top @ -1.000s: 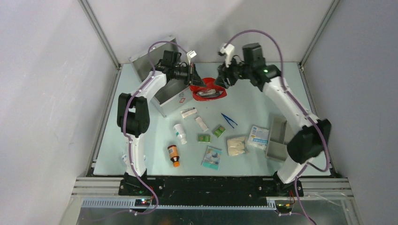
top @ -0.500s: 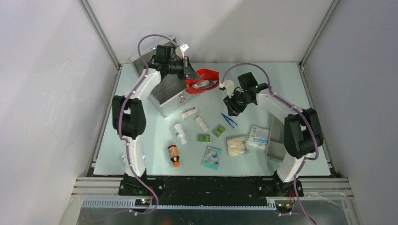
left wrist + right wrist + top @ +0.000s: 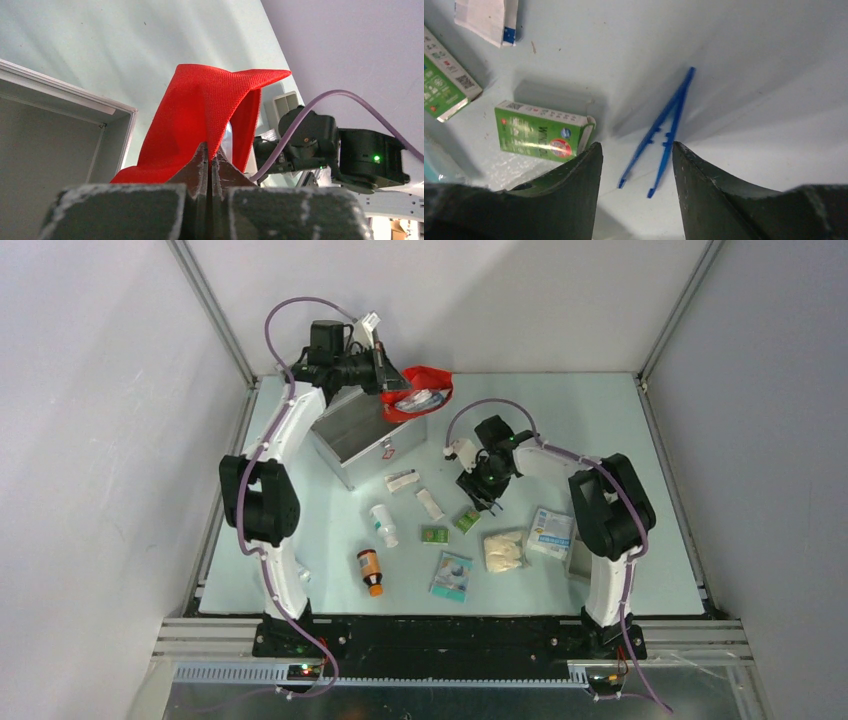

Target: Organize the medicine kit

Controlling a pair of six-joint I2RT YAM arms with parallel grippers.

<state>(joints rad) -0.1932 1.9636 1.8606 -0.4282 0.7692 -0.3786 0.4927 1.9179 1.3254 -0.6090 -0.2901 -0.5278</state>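
Pale green tabletop is enclosed by grey walls, and at its far left the medicine kit [image 3: 365,445], a silver metal case, is seen standing open with a small red mark on its front. The left gripper [image 3: 210,159] is clamped tightly on a fold of a red fabric pouch [image 3: 205,110], which is held just beside the kit's far right corner. Near the middle of the table, the right gripper [image 3: 636,165] is pointed down at the surface with its fingers set moderately apart. One end of a pair of blue plastic tweezers [image 3: 666,127] is framed between them, though contact cannot be judged. A green carton [image 3: 541,132] is laid flat just beside the tweezers. Nearer the arm bases, a white bottle [image 3: 383,524] and an amber bottle [image 3: 370,571] are laid on their sides.
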